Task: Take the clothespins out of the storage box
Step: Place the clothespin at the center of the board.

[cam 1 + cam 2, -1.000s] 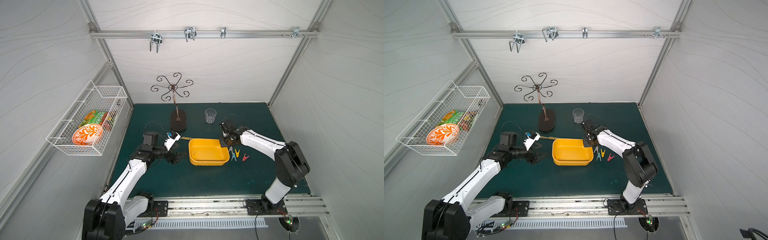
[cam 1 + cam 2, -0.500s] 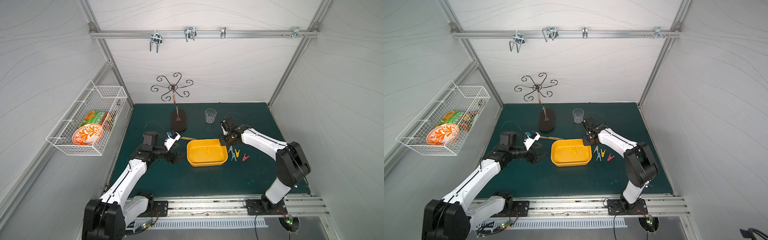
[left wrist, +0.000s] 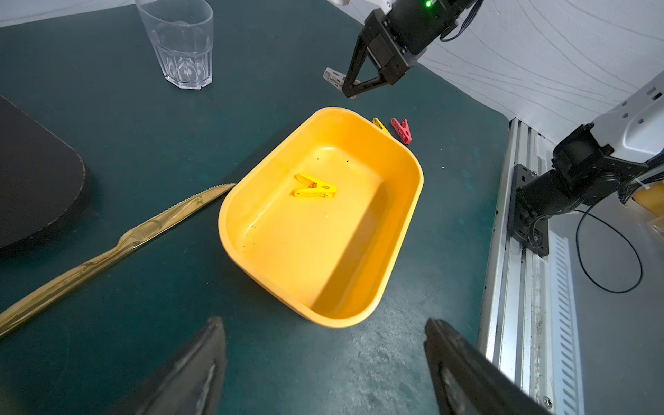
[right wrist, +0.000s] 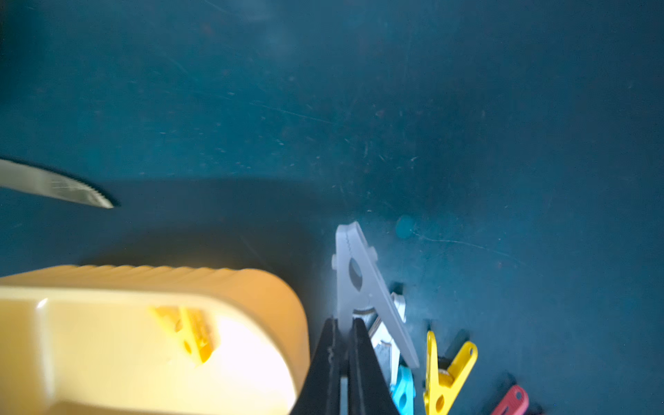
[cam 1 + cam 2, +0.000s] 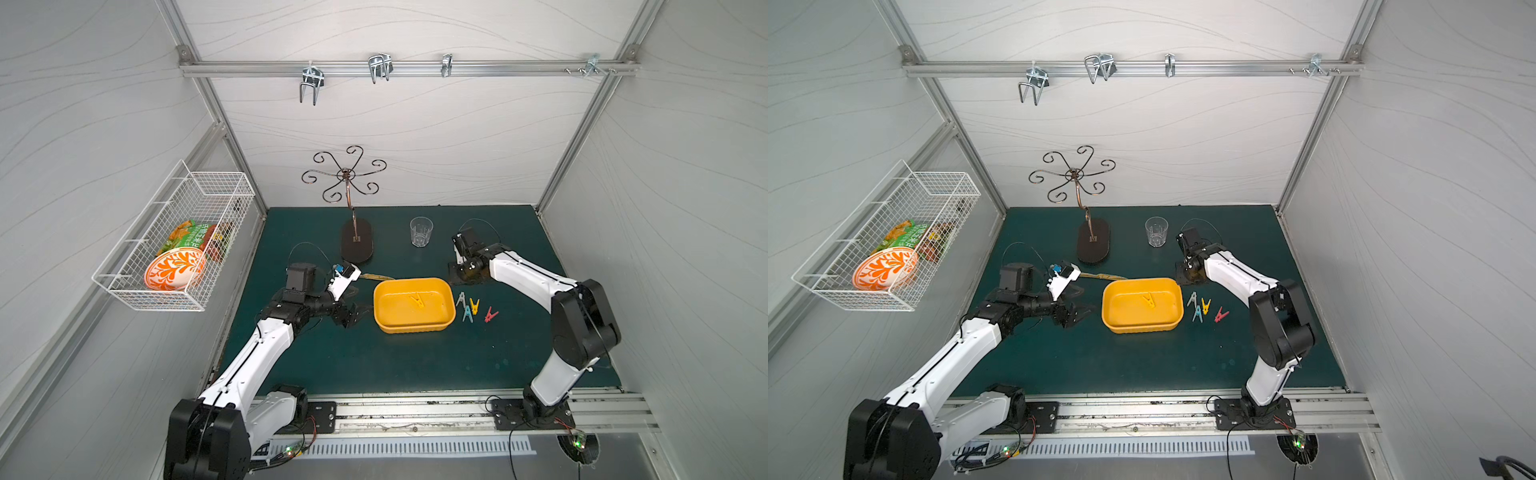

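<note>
Right gripper (image 5: 464,277) has backed off the corner of the storage box (image 5: 413,329) and now hangs over the mat (image 5: 374,365) behind it, jaws clamped on a grey clothespin (image 4: 359,276); only the wrist views catch that peg, and it's hidden in both top views. One yellow clothespin (image 3: 315,187) lies in the box, with four more clothespins (image 5: 468,313) on the mat just beside it. Left gripper (image 3: 323,323) hovers wide open, and the tip of the gold knife (image 3: 107,251) sits just behind the box.

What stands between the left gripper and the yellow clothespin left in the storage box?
Only the near wall of the storage box, which is open on top, separates the open left gripper from the yellow clothespin. The gold knife lies aside.
</note>
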